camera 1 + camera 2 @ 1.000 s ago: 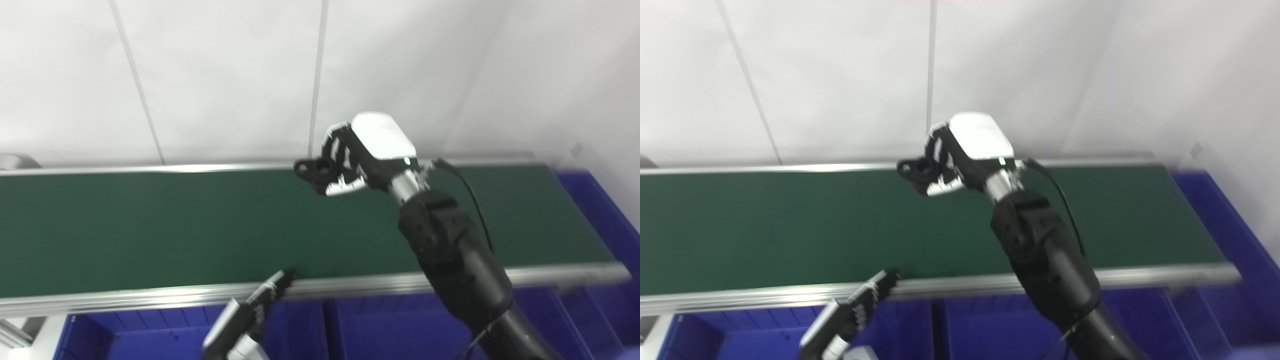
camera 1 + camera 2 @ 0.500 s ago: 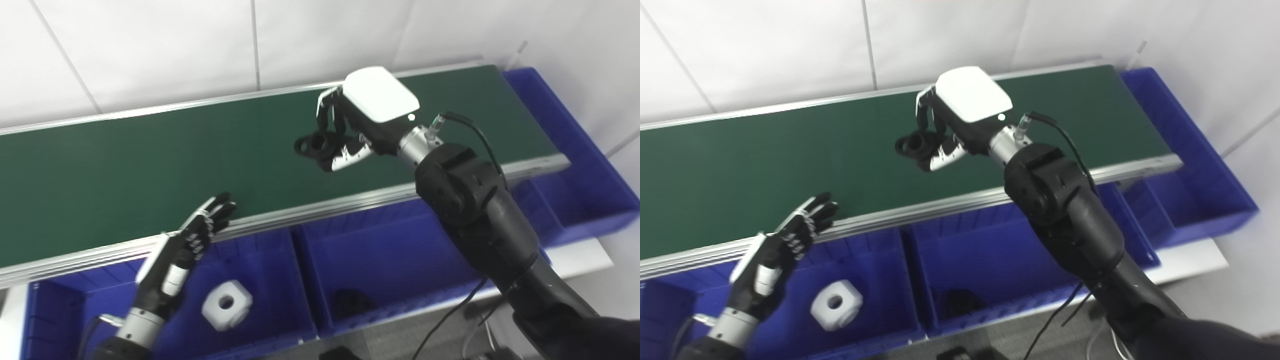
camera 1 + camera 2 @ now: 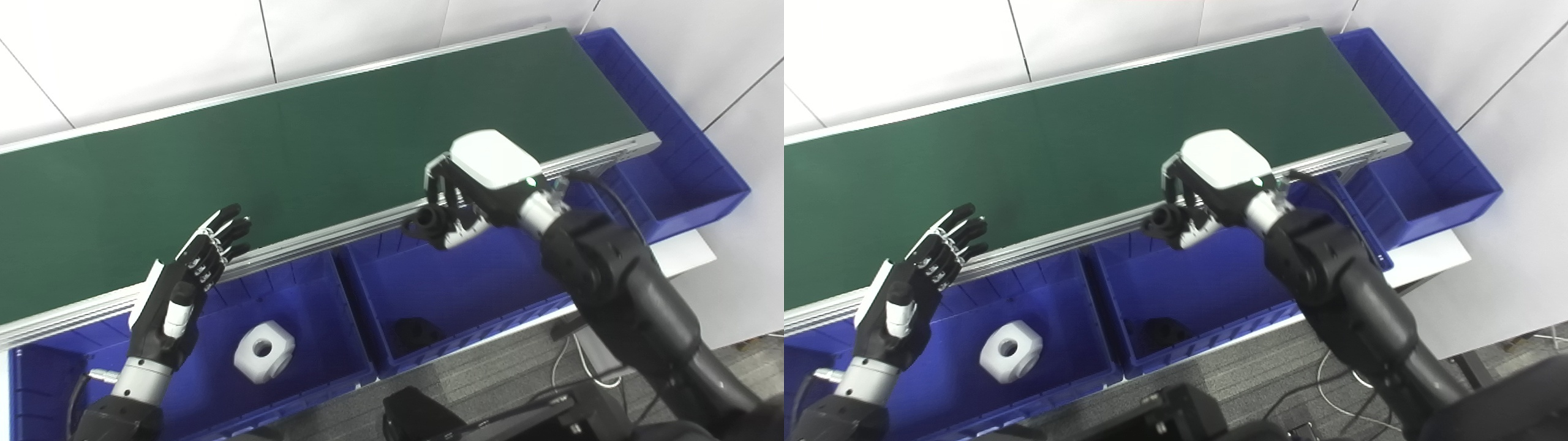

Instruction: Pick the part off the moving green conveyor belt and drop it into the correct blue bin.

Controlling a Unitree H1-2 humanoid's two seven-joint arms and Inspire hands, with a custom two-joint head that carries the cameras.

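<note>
Off the belt now, right hand (image 3: 474,196) grips black part (image 3: 424,222) above middle bin (image 3: 465,294).

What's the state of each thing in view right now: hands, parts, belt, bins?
Right hand: shut on the black part, held above the middle bin.
Left hand: open, fingers spread, holds nothing.
Conveyor belt: no part on it.
Middle bin: one dark part inside.
Left bin: one white part inside.
Right bin: nothing visible inside.
</note>
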